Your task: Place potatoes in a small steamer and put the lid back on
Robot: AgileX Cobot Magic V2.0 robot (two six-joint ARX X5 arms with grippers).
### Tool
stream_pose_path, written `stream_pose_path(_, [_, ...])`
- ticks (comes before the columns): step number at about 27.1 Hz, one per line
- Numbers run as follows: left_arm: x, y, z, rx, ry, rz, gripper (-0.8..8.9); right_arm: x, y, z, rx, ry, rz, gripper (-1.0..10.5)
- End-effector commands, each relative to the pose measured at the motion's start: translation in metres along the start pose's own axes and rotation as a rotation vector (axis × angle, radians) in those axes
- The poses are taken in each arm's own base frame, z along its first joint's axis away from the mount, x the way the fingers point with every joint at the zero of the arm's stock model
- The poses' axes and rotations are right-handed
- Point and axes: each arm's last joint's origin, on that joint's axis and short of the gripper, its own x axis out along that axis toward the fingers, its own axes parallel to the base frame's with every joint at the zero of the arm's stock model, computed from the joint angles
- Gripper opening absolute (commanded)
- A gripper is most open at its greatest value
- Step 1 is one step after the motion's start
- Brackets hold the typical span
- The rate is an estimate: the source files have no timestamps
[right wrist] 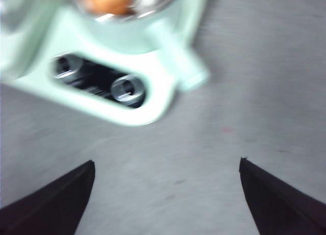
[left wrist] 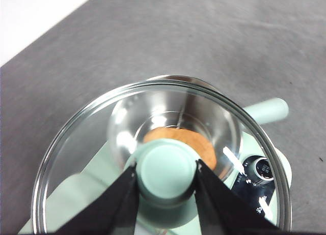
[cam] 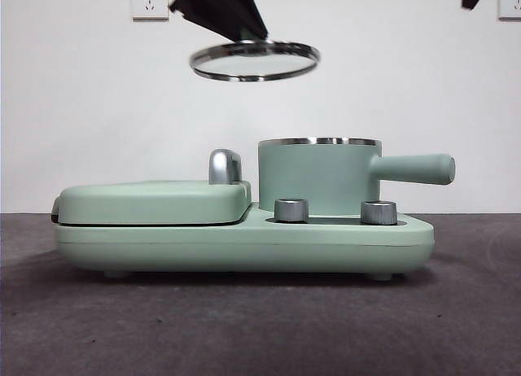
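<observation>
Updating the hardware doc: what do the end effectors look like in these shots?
Both end effectors have two flat, matte black jaws that taper toward the tip. On the left end effector they read as plain wedge-shaped blades. The right end effector shows the same black triangular shape, slightly blurred. In the front view only angular black parts show at the top. No cables, markings or labels are visible.

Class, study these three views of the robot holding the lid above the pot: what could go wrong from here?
1. The left gripper pinches only the small knob of the lid; the lid looks tilted in the front view, so it might slip or swing.
2. The lid hangs left of the small steamer; lowering without shifting could catch the steel rim or hit the griddle cover.
3. The potato already lies inside; a dropped lid could strike it.
</observation>
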Motion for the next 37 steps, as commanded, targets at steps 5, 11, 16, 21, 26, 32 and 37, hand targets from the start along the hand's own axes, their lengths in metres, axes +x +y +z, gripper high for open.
stream_pose_path(5, [0.029, -0.005, 0.007, 0.107, -0.046, -0.028, 0.14, -0.009, 0.0, -0.06, 0.034, -0.104, 0.185, 4.5])
stream_pose_path(11, [0.045, -0.016, 0.012, 0.15, -0.074, -0.051, 0.13, -0.014, -0.006, -0.101, 0.069, -0.165, 0.246, 4.5])
stream_pose_path(16, [0.054, -0.019, 0.014, 0.164, -0.097, -0.055, 0.13, -0.025, -0.01, -0.114, 0.072, -0.232, 0.271, 4.5])
stream_pose_path(21, [0.069, -0.018, 0.01, 0.149, -0.096, -0.06, 0.13, -0.029, -0.011, -0.118, 0.098, -0.256, 0.284, 4.5])
stream_pose_path(26, [0.084, -0.014, 0.005, 0.124, -0.091, -0.062, 0.12, -0.03, -0.01, -0.118, 0.114, -0.248, 0.308, 4.5])
stream_pose_path(32, [0.101, -0.011, -0.003, 0.069, -0.069, -0.072, 0.11, -0.03, -0.01, -0.117, 0.114, -0.25, 0.307, 4.5])
stream_pose_path(37, [0.109, -0.01, -0.006, 0.065, -0.07, -0.073, 0.11, -0.03, -0.01, -0.118, 0.118, -0.249, 0.308, 4.5])
